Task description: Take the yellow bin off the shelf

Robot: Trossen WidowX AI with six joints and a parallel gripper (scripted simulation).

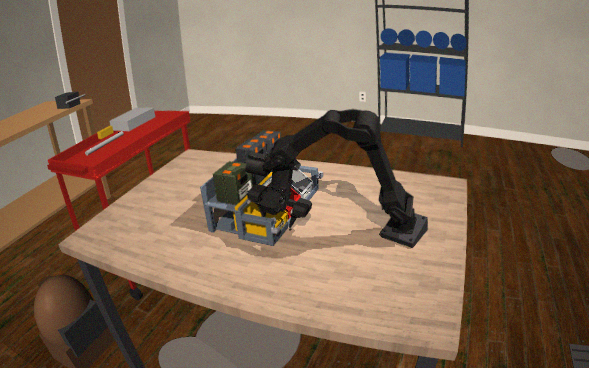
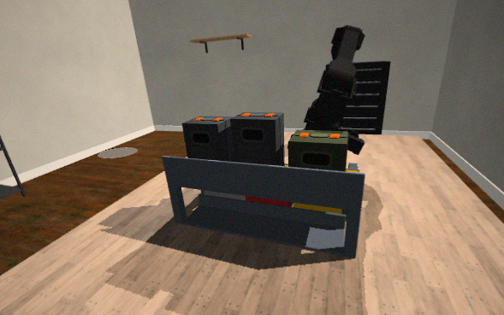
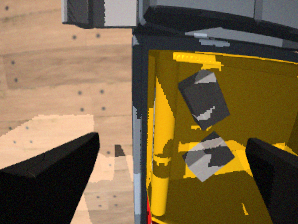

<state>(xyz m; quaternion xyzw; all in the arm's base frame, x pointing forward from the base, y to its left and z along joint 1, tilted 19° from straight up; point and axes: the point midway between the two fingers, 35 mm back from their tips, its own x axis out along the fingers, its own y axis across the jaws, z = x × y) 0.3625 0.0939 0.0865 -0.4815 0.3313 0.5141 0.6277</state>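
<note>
The yellow open bin [image 1: 256, 229] [image 3: 270, 100] sits at the near end of the low front tier of the grey-blue shelf [image 1: 210, 220] [image 2: 263, 172]. In the wrist view it holds a dark block [image 3: 204, 102] and a lighter grey block [image 3: 208, 156]. My gripper [image 3: 174, 143] is open and empty over the bin. In the wrist view the left finger is over the table outside the shelf's front rail, and the right finger is over the bin's inside; the front rail and bin wall run between them. Fingertip height is hard to tell. The arm partly covers the bin in the top view.
A red bin [image 1: 295, 194] is beside the yellow one, with a grey bin [image 1: 303, 182] beyond it. A green case [image 1: 227, 187] [image 2: 317, 150] and two dark grey cases [image 2: 207, 139] [image 2: 257, 147] stand on the upper tier behind, close to the arm.
</note>
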